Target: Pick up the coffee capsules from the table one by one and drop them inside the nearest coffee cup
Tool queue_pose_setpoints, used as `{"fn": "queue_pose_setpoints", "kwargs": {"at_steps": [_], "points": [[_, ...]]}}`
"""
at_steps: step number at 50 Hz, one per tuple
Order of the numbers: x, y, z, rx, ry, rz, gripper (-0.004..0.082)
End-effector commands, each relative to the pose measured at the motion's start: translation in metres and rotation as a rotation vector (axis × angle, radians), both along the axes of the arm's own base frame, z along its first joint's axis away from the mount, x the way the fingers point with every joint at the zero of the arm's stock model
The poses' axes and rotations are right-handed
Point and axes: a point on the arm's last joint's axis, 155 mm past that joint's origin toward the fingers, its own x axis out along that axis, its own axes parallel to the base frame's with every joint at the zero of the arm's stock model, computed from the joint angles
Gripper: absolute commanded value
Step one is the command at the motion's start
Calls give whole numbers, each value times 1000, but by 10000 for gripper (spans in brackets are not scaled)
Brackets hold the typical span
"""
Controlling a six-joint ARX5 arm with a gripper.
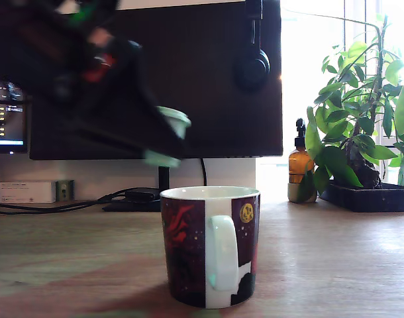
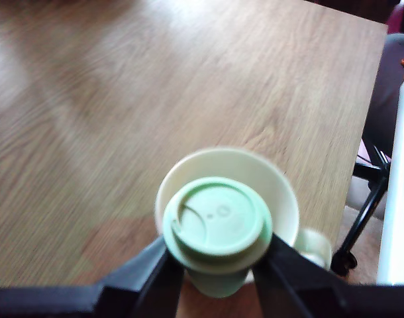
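Gripper [image 2: 215, 265] w/ capsule [image 2: 216, 222] – prob. over cup [image 1: 210, 245]

A light wooden worktop [image 1: 334, 252] with visible grain fills the lower part of the exterior view, and behind it a large dark monitor [image 1: 208, 79] takes up the upper middle of the frame with black headphones [image 1: 253, 66] hanging over its top edge. At the right of the frame a bright window [image 1: 308, 59] washes out the corner, with a leafy green plant [image 1: 357, 112] in a dark tray [image 1: 367, 197] and an amber pump bottle [image 1: 300, 165] standing just beside it. At the far left, a 2nd screen [image 1: 4, 116] shows lines of text, above a small white box [image 1: 26, 191] and black cables [image 1: 63, 207] lying along the worktop.
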Motion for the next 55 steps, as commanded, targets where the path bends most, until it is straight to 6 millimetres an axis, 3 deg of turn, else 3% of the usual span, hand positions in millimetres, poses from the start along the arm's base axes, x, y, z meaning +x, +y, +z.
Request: {"fn": "queue_pose_setpoints", "kwargs": {"at_steps": [1,13,26,55], "points": [[2,-7,-3,15,-7,-15,215],[6,-27,-5,48,-6,-31,215],[7,-38,-20,126,20,-34,215],[3,-33,-30,188,11,-52,216]]}}
